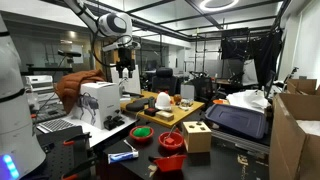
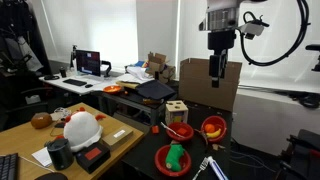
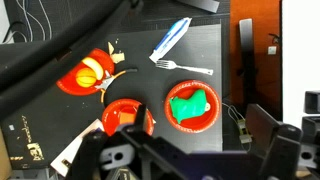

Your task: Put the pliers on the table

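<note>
The blue and white tube lies flat on the black table (image 3: 215, 45) beside a silver fork (image 3: 182, 67). It also shows near the table's front edge in both exterior views (image 1: 122, 155) (image 2: 205, 168). My gripper (image 3: 200, 128) hangs high above the table, over a red bowl holding a green object (image 3: 190, 107). Its fingers are spread apart and hold nothing. It shows up in the air in both exterior views (image 1: 125, 68) (image 2: 217, 70).
Two more red bowls (image 3: 127, 117) (image 3: 90, 75) stand on the table, one with orange contents. A wooden box with cut-out holes (image 2: 176, 110) stands nearby. A light wooden board (image 1: 170, 112) carries a white plush toy. Cardboard boxes (image 1: 295, 130) stand at one end.
</note>
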